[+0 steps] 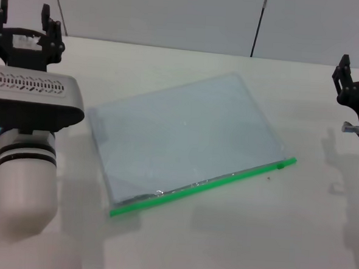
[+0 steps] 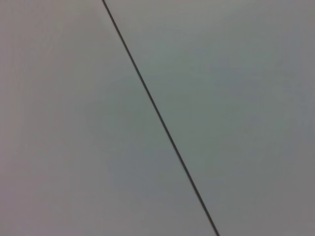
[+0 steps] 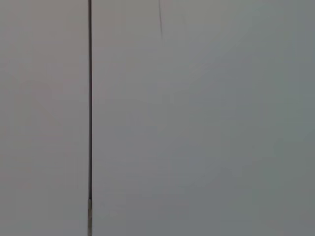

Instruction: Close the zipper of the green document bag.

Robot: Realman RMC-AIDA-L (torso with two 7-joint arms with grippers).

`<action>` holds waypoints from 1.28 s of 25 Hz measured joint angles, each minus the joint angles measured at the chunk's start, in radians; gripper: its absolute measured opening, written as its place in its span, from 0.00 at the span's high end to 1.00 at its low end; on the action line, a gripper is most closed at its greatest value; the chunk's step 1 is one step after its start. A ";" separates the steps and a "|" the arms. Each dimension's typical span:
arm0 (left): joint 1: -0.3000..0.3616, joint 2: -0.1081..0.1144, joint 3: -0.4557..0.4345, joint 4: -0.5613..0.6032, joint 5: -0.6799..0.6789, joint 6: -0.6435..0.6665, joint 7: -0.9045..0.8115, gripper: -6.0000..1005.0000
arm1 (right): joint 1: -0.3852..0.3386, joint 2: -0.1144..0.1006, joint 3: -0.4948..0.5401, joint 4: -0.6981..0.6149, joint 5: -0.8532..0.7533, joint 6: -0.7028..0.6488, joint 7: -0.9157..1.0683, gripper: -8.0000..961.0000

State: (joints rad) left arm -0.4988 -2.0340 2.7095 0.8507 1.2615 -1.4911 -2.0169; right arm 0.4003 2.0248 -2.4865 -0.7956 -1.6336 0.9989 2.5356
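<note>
green document bag (image 1: pixel 185 135) flat mid-frame, looks thin, floppy, slippery | zipper (image 1: pixel 204 186) on lower edge, I'd pinch slider (image 1: pixel 280 166) at right | left gripper (image 1: pixel 27 16) upper left, right gripper (image 1: pixel 352 81) right edge, fingers can't tell

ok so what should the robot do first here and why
Probably bring the right gripper down toward the small slider at the right end of the zipper. Both grippers sit raised at the table's edges, the left gripper far off, and nothing yet touches the green document bag.
</note>
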 joint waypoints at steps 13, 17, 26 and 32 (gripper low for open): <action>-0.006 0.000 0.020 0.001 -0.010 0.041 -0.006 0.38 | 0.003 0.000 0.000 -0.001 0.000 -0.004 0.000 0.24; -0.005 0.000 0.032 0.001 -0.010 0.057 -0.021 0.38 | 0.006 0.000 0.000 -0.001 0.000 -0.005 0.000 0.24; -0.004 -0.001 0.033 0.002 -0.010 0.079 -0.031 0.38 | 0.008 0.000 0.000 -0.001 0.000 -0.005 -0.001 0.24; -0.007 -0.001 0.041 0.002 -0.010 0.080 -0.031 0.38 | 0.009 0.000 -0.001 -0.001 0.000 -0.002 -0.001 0.24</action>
State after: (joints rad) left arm -0.5062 -2.0355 2.7509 0.8529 1.2517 -1.4112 -2.0478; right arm 0.4095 2.0248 -2.4875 -0.7961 -1.6336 0.9965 2.5341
